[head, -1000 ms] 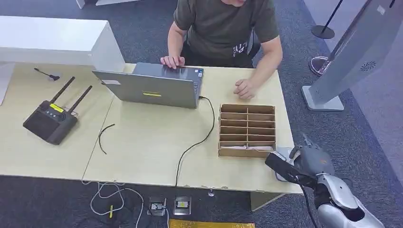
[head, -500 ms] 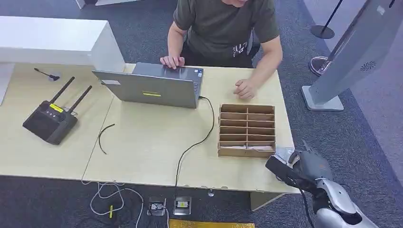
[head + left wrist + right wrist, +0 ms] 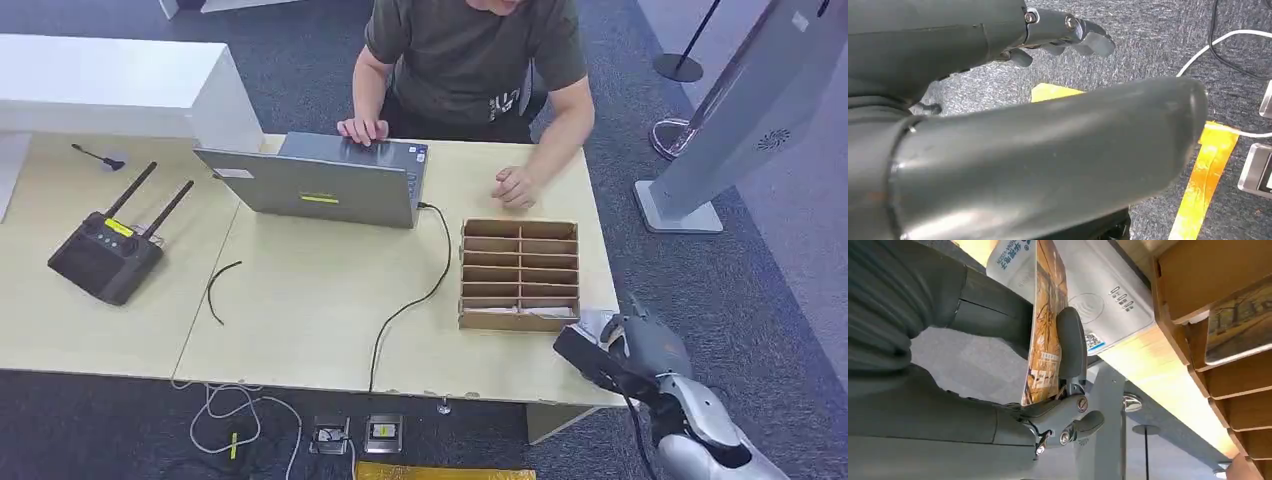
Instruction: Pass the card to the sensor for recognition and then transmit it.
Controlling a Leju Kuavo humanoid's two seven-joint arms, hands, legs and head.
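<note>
My right hand hangs just off the table's near right corner and pinches a printed card between thumb and fingers, edge-on. The white card sensor lies flat on that corner, right beside the card; I cannot tell whether they touch. In the head view the sensor peeks out from behind the hand. My left hand hangs over the carpet with its fingers apart and nothing in it.
A cardboard divider box stands next to the sensor, with a card in its nearest slot. A person sits behind a laptop. A black antenna controller lies at the left and a grey kiosk stands at the right.
My right hand with the card has slid a little lower and to the left, closer to the table's near right corner. Nothing on the table has moved.
</note>
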